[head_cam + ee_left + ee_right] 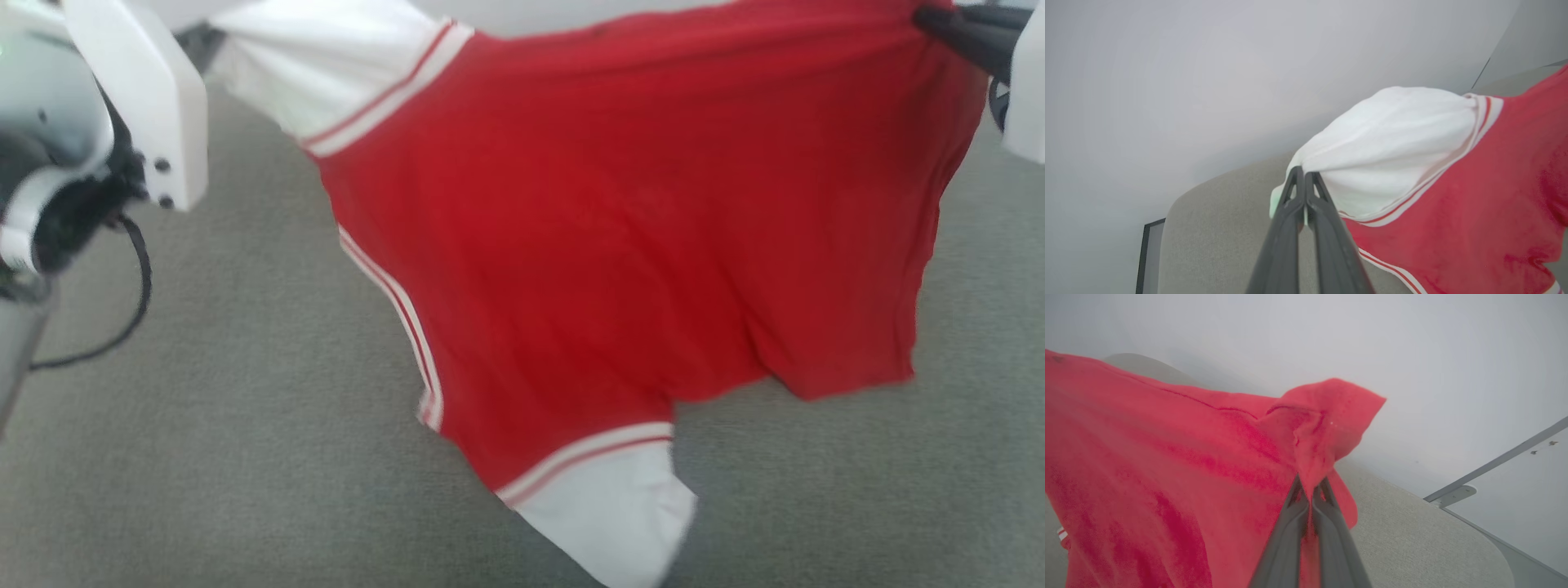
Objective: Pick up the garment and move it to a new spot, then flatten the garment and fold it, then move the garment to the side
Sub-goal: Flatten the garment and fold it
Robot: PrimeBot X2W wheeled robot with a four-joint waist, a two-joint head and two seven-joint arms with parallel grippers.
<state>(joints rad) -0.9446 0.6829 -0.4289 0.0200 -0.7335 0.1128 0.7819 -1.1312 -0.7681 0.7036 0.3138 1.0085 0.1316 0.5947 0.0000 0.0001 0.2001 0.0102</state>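
Note:
The red garment [620, 212] hangs stretched between both arms above the grey table [204, 457], its white panel [612, 514] and striped band dangling at the bottom. In the left wrist view my left gripper [1304, 173] is shut on the garment's white panel [1388, 143]. The right wrist view shows my right gripper [1310, 486] shut on a bunched red corner of the garment [1327, 416]. The right gripper's dark fingers [963, 33] pinch the garment's top right corner in the head view. The left arm's white casing [139, 90] stands at the upper left.
The grey fabric-covered table has a rounded edge [1474, 535] with a pale wall behind it. A black cable [131, 302] loops beside the left arm. A dark frame [1145, 253] stands beside the table's left edge in the left wrist view.

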